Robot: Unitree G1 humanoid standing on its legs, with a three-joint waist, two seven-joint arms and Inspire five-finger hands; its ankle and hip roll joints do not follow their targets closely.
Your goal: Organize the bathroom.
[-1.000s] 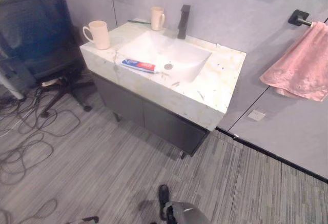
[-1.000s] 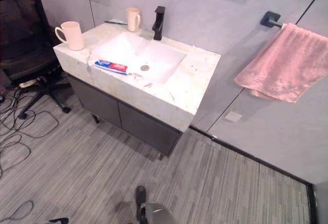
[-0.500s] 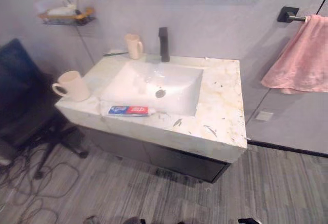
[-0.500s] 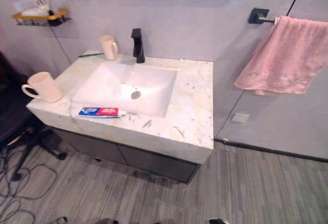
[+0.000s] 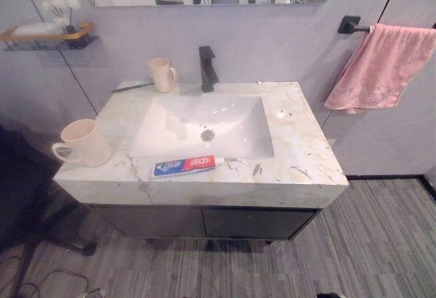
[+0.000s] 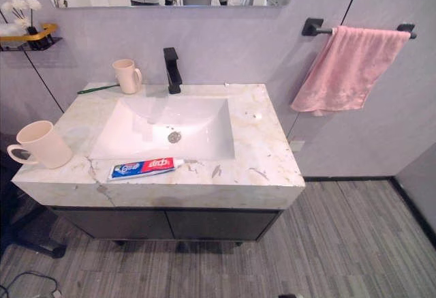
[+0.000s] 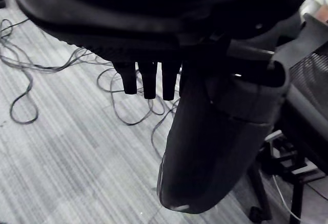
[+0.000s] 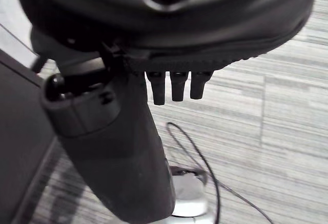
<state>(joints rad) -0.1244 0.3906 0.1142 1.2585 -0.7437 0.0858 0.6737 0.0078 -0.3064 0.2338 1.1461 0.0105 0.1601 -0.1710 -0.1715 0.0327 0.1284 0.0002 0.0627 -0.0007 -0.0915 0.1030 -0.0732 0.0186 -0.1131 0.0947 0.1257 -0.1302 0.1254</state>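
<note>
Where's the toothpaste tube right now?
The toothpaste tube lies flat on the front edge of the marble countertop, just in front of the white sink basin, with the large cream mug to its left.

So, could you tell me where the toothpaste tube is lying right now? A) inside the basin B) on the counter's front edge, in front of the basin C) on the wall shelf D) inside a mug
B: the toothpaste tube lies flat on the counter in front of the basin.

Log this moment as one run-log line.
left hand: open, idle, raised | right hand: open, idle | toothpaste tube: lying at counter front edge | mugs, toothbrush untouched
</note>
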